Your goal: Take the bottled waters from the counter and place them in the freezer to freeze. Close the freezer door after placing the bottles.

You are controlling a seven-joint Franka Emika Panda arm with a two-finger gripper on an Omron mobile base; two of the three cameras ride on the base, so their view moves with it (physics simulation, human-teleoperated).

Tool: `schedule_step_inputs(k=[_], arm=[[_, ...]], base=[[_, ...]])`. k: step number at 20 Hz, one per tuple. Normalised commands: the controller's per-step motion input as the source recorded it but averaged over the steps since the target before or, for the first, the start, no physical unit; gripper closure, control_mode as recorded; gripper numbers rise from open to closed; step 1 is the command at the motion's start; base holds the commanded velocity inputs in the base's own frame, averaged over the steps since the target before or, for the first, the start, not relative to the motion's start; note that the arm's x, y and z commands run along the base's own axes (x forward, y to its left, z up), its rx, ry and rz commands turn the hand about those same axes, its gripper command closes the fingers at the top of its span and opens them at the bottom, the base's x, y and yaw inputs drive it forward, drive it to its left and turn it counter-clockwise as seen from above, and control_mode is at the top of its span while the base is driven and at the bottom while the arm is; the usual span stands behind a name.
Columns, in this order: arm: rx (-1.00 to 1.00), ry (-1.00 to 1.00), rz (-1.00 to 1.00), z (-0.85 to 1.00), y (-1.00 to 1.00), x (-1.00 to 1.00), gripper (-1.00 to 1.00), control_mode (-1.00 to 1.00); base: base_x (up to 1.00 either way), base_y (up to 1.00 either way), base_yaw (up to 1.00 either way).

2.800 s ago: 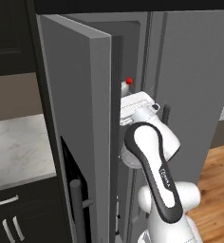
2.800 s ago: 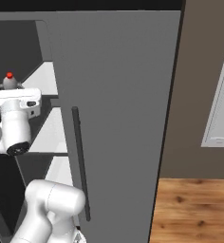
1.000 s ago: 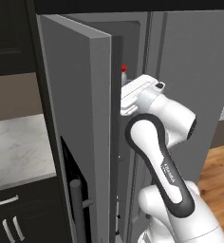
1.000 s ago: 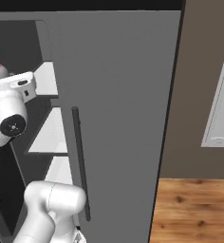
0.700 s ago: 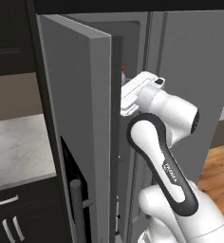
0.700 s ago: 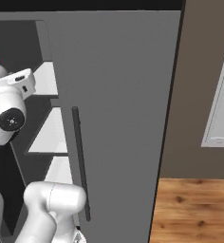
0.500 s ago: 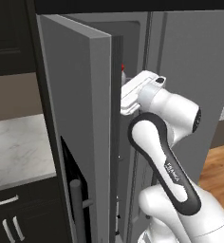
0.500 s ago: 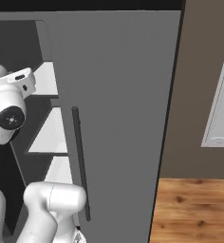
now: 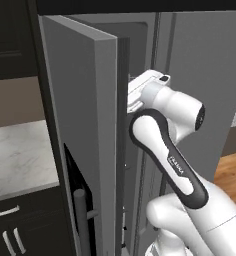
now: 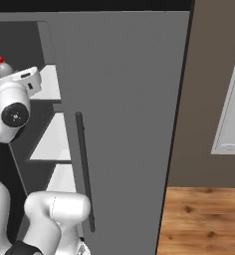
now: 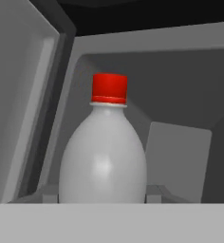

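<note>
The jaws stood clamped on a clear plastic red-capped water bottle [image 11: 103, 156] inside the open grey freezer [image 10: 47, 134].

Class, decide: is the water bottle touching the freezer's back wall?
Apart. Hand view: the upright water bottle stands in front, with its shadow falling on the freezer's back wall behind it.

the left base view looks forward from behind the arm's left, close to the open freezer door [image 9: 85, 135], whose edge hides the gripper beyond it. the right base view looks from behind the arm's right, straight at the fridge front, with the freezer [image 10: 50, 134] shelves at its left. the hand view sits very near, facing a bottled water [image 11: 104, 152] just ahead of the gripper, inside the compartment both base views share.
</note>
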Motion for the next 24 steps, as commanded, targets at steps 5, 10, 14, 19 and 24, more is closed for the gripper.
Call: schedule_step_inputs(k=[5,10,14,19,24], arm=[[0.00,0.00,-0.01,-0.01,0.06,0.50,1.00,-1.00],[0.00,0.00,0.00,-0.05,0.09,0.55,1.00,-1.00],[0.00,0.00,0.00,-0.18,0.08,0.44,1.00,-1.00],[0.01,0.00,0.00,-0.36,0.07,0.26,1.00,-1.00],[0.02,0.00,0.00,-0.13,0.25,0.31,1.00,-1.00]], base=[[0.00,0.00,0.00],[0.00,0.00,0.00],[0.00,0.00,0.00],[0.00,0.00,0.00],[0.00,0.00,0.00]])
